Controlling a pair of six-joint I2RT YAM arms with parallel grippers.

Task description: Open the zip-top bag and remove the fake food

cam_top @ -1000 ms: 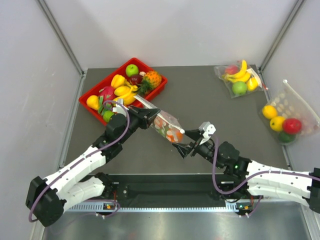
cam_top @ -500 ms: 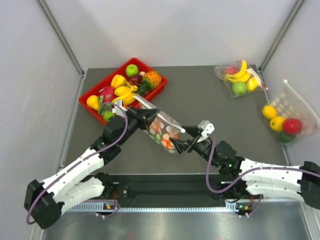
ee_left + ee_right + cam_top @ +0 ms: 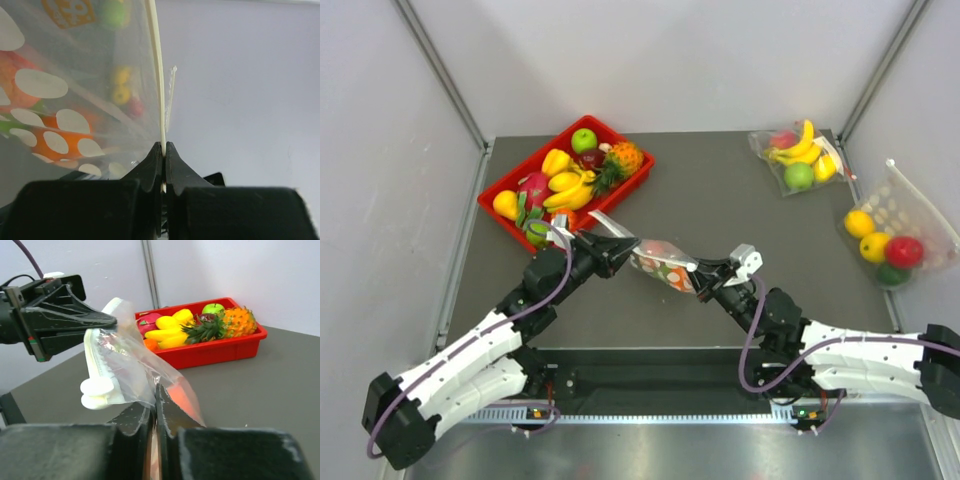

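A dark grey matte desk [image 3: 750, 230] spreads beneath and beyond the left claw [image 3: 632, 250] and the right claw [image 3: 698, 272]. Behind both claws rises a plain pale grey back wall [image 3: 670, 60]. A matching left wall [image 3: 380, 200] stands outboard of the left claw, and a right wall [image 3: 935, 100] outboard of the right claw. Slim silver metal corner posts [image 3: 440, 70] slant up where the walls meet, one far to the left of the claws and the other far to the right. A silver metal rail [image 3: 460, 260] edges the desk on the left claw's side. Nearer than the claws, a brushed metal sheet [image 3: 650, 455] runs along the front. The light is soft and even, leaving only faint shadows on the desk.
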